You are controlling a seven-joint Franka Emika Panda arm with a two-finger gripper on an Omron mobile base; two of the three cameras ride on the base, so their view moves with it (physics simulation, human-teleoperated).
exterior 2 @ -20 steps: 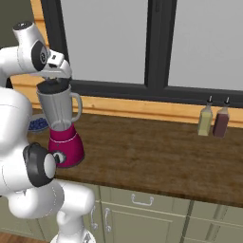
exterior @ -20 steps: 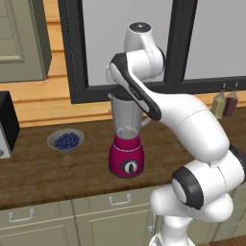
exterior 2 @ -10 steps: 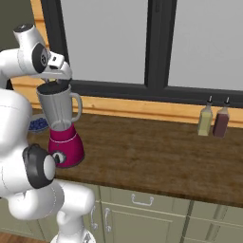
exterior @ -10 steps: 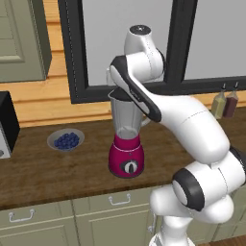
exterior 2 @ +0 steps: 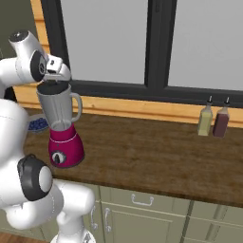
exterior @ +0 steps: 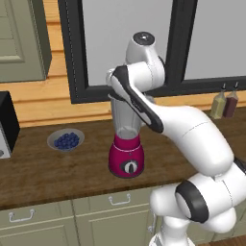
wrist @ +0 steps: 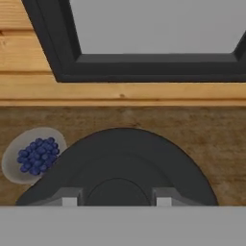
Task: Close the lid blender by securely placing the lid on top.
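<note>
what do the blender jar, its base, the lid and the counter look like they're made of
Blender jar: clear grey plastic or glass; the wall shows through it.
Blender base: glossy magenta plastic, with highlights.
Lid: matte black, likely plastic or rubber; no shine.
Counter: dark brown wood, with visible grain.

**Lid at the blender's mouth**

The blender stands upright on the wooden desk, near its front edge and well left of centre. Its magenta-pink base carries a round black dial facing the near side. The clear grey jar tapers downward into the base, with its handle sticking out to the right in the right base view. The lid, a flat black round disc with a raised centre, sits level at the jar's mouth, about as wide as the rim; whether it is fully seated cannot be told.
</note>
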